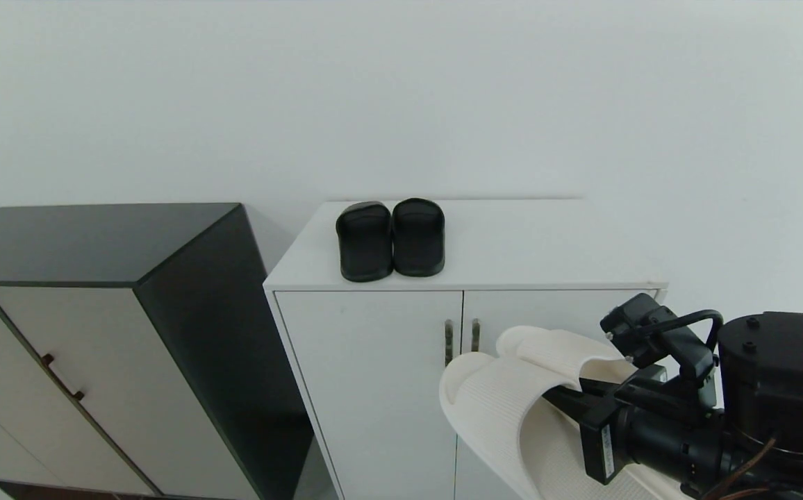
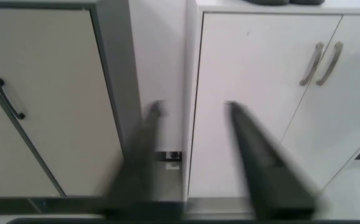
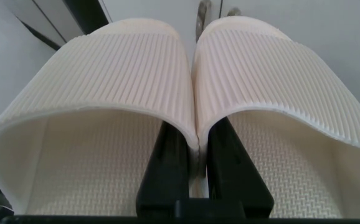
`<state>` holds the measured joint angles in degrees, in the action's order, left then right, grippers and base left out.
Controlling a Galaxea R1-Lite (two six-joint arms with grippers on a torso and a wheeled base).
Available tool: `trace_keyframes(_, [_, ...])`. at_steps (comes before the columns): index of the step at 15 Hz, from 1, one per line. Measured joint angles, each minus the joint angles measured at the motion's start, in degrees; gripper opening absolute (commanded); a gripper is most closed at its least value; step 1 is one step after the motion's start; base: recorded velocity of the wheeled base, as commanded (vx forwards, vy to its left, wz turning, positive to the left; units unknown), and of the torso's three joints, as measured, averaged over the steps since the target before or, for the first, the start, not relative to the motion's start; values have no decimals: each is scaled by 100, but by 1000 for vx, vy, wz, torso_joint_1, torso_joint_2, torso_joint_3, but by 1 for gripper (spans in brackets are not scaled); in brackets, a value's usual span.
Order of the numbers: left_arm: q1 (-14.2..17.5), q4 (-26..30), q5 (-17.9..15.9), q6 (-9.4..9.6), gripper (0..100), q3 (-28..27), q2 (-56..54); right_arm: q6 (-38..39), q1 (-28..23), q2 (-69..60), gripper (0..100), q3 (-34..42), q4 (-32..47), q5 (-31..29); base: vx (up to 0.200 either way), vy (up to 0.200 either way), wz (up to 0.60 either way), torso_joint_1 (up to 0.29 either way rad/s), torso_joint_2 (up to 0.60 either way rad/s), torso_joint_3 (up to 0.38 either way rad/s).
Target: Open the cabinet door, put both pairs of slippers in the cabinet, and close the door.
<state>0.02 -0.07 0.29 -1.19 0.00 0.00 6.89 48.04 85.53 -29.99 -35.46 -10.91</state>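
Right end effector (image 3: 197,149) is hovering before the white cabinet (image 1: 374,375), whose doors are sitting closed. It is clamping the ribbed cream slippers (image 1: 506,403) by their touching inner walls, one finger inside each. Black slippers (image 1: 391,239) are sitting side by side on the cabinet top. Left end effector (image 2: 192,109) is holding its fingers apart.
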Motion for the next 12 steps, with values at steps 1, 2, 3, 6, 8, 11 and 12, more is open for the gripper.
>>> trace_keyframes(1, [2, 0, 2, 9, 100, 0, 0, -11, 0, 5, 0, 22, -4, -1, 0, 0, 0, -212, 544, 310])
trace_keyframes(2, [5, 0, 0, 24, 100, 0, 0, -13, 5, 7, 0, 50, 0, 0, 0, 0, 0, -212, 525, 310])
trace_keyframes(3, [7, -2, 2, 27, 100, 0, 0, -9, 2, 11, 0, 55, -1, 18, 0, 0, 0, -193, 510, 310])
trace_keyframes(6, [5, 2, 4, 27, 100, 0, 0, -11, 7, 16, 0, 69, -1, 44, 0, 0, 0, -186, 507, 321])
trace_keyframes(8, [0, 0, 4, 30, 100, 0, 0, -7, 38, 22, 0, 116, -1, 46, 0, 0, 0, -171, 483, 317])
trace_keyframes(11, [5, 0, 6, 90, 100, 0, 0, -11, 44, 17, 0, 262, -48, 54, 0, 0, 0, -155, 483, 325])
trace_keyframes(12, [5, 0, 22, 110, 100, 0, 0, -11, 46, 17, 0, 290, -184, 54, 0, 0, 0, -134, 466, 334])
